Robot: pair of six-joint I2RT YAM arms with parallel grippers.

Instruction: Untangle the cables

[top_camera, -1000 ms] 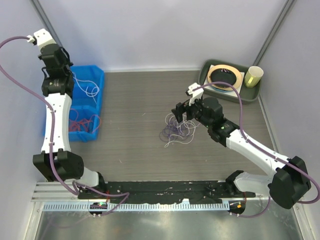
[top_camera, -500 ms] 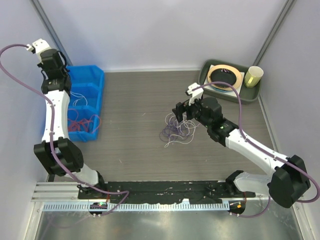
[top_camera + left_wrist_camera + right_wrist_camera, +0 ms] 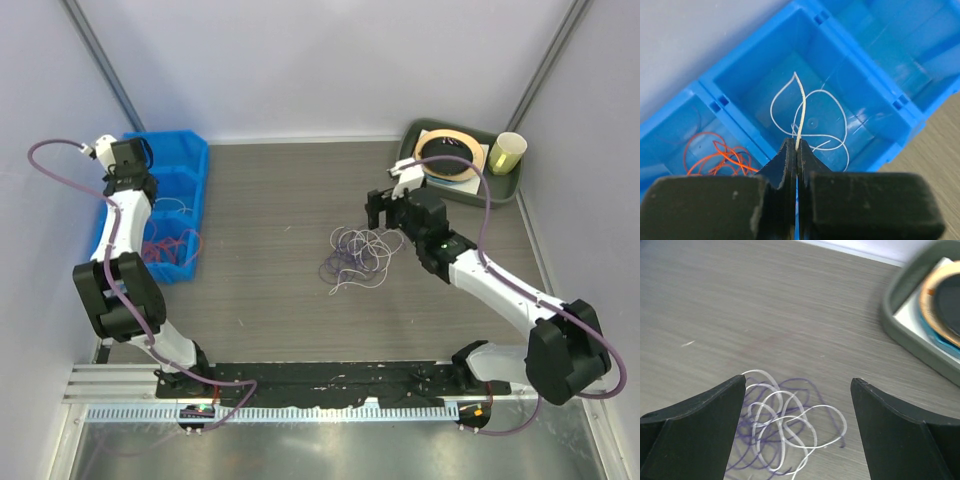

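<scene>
A loose tangle of white and purple cables (image 3: 356, 255) lies on the table's middle, seen close in the right wrist view (image 3: 785, 432). My right gripper (image 3: 797, 390) is open above the tangle's far side, touching nothing. My left gripper (image 3: 796, 147) is shut on a white cable (image 3: 801, 107) over the middle compartment of the blue bin (image 3: 195, 160), where white loops (image 3: 827, 120) lie. Orange-red cables (image 3: 717, 152) lie in the neighbouring compartment, also seen in the top view (image 3: 165, 250).
A grey-green tray (image 3: 418, 135) with a black-and-tan plate (image 3: 450, 155) and a yellow cup (image 3: 507, 152) stands at the back right. The tray's corner shows in the right wrist view (image 3: 910, 335). Walls enclose the table on three sides.
My left arm has come down from high above the bin to just over its middle compartment, white cable in its jaws. My right gripper has drawn back from the tangle toward the tray.
</scene>
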